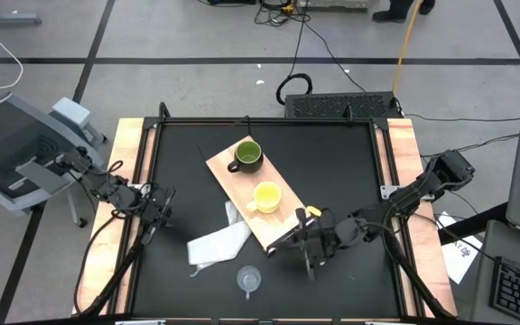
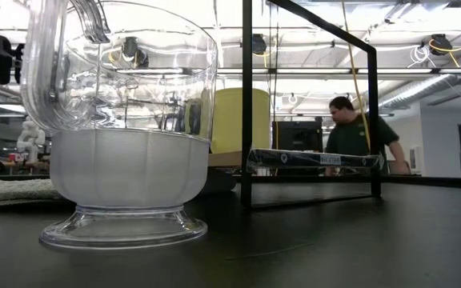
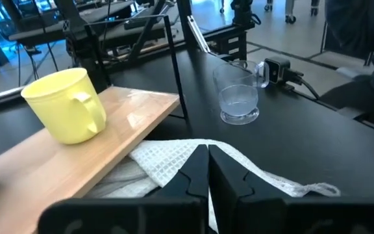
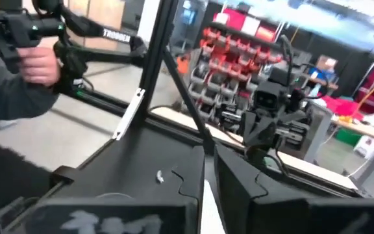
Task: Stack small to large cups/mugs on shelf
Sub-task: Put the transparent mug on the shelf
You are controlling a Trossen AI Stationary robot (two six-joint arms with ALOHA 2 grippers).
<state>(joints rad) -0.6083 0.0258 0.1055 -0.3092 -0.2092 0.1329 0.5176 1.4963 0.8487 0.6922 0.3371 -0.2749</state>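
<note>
The light-wood shelf (image 1: 242,185) lies aslant in the middle of the table, its dark edge strip (image 1: 283,242) toward the near right. The olive-green mug (image 1: 246,155) and the yellow mug (image 1: 267,197) (image 3: 67,104) stand upright on it. The clear cup (image 1: 248,280) (image 3: 239,97) (image 2: 126,128) stands upright on the black tabletop near the front edge. My left gripper (image 1: 152,226) (image 3: 208,153) is shut and empty, left of the white cloth. My right gripper (image 1: 310,262) (image 4: 208,156) is shut and empty, just right of the shelf's dark strip.
A white cloth (image 1: 219,241) (image 3: 193,162) lies on the table, partly under the shelf's near-left edge. Thin black frame rods (image 2: 246,104) stand by the shelf. A person (image 2: 358,132) is beyond the table, and a person's hand (image 4: 37,65) shows off to the side.
</note>
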